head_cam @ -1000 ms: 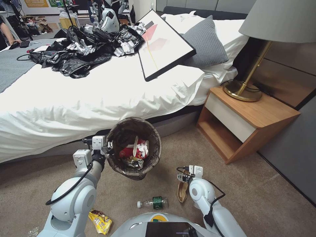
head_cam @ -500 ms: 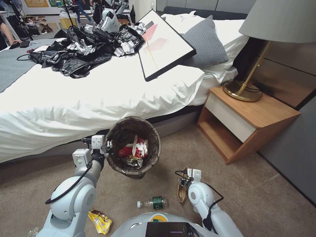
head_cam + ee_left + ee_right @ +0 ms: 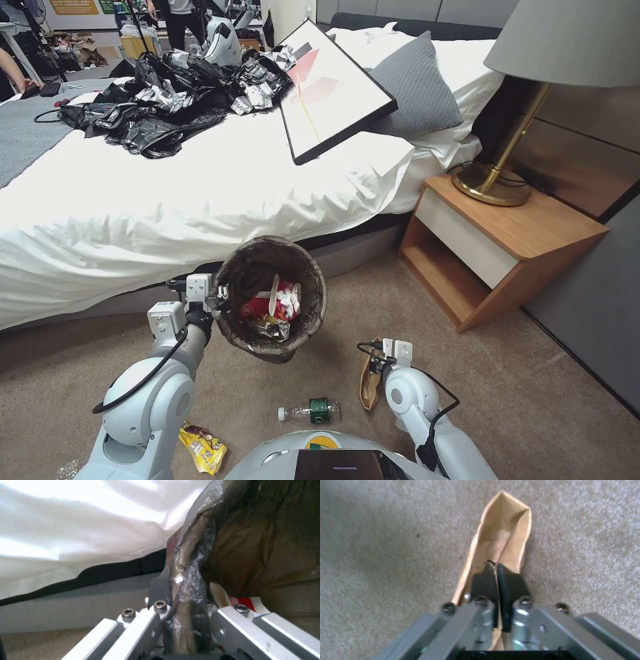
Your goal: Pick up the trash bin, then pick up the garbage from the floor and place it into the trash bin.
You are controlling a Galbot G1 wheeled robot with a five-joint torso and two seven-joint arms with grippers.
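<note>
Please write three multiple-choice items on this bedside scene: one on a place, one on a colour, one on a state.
1. Where does the clear plastic bottle with the green label lie?
A. on the beige carpet
B. on the white bed
C. on the wooden nightstand

2. What colour is the crumpled snack bag beside the left arm's base?
A. blue
B. yellow
C. green

3. How is the right gripper?
A. wide open above the carpet
B. shut on the tan paper carton
C. gripping the lamp

Key: 1 A, it rests on the carpet below the round bag-lined trash bin; 2 B, its wrapper is yellow; 3 B, its fingers pinch the carton's wall.
</note>
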